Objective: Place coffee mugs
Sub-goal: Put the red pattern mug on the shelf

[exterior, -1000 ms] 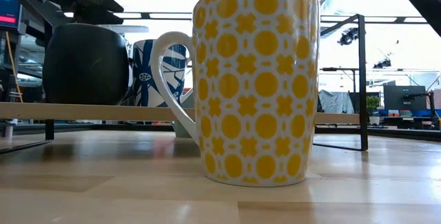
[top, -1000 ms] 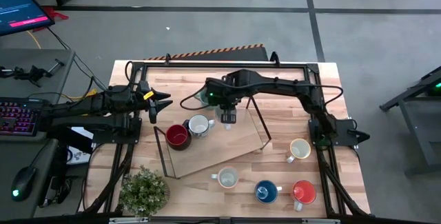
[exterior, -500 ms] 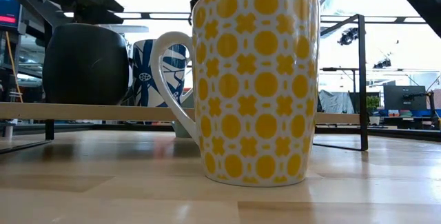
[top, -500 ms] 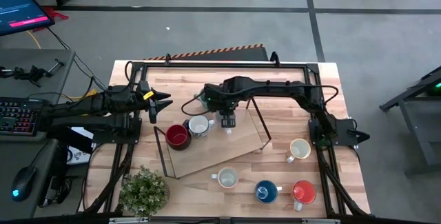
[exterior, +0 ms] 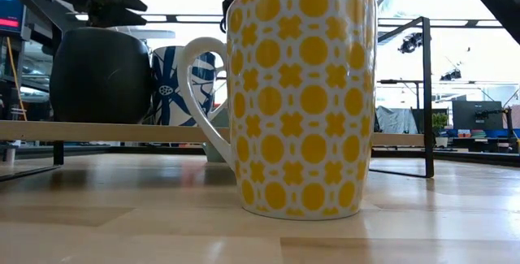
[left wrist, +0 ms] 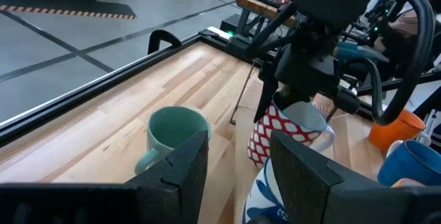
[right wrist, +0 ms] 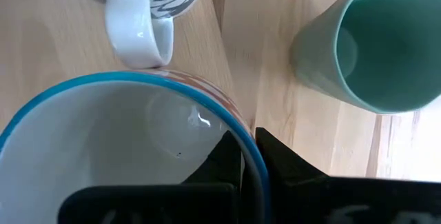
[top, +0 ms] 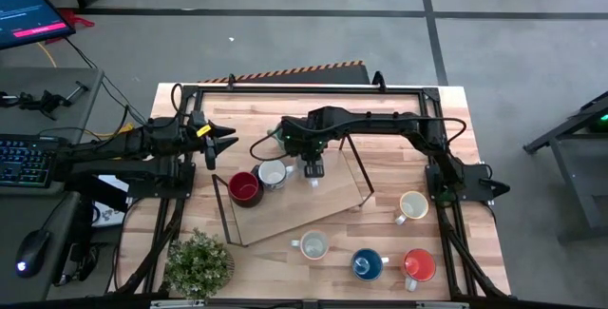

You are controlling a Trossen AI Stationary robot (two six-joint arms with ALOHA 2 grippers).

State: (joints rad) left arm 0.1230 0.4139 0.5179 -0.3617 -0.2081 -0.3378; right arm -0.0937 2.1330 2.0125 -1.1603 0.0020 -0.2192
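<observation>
- The right gripper (top: pixel 313 168) is clamped on the rim of a red-patterned mug (left wrist: pixel 286 131), one finger inside the blue-edged lip and one outside, as the right wrist view shows.
- This held mug is carried upright, its opening facing up, over the wooden shelf board (top: pixel 285 209) of the black-framed rack.
- Just beside it on the board stands the blue-and-white mug (top: pixel 274 173), with the dark red mug (top: pixel 244 188) touching or nearly touching that one on its far side.
- A teal-green mug (left wrist: pixel 172 133) is seen close to the held mug on the same side as the blue-and-white one.
- The coming set-down is judged to turn on the narrow gap straight below the held mug, beside the blue-and-white one.
- The left gripper (top: pixel 226 142) waits near the blue-and-white mug with its fingers spread and nothing between them.
- The base of the held mug is hidden, so contact with the board cannot be told.
- In the low view a yellow-patterned mug (exterior: pixel 296 97) blocks part of the rack.
</observation>
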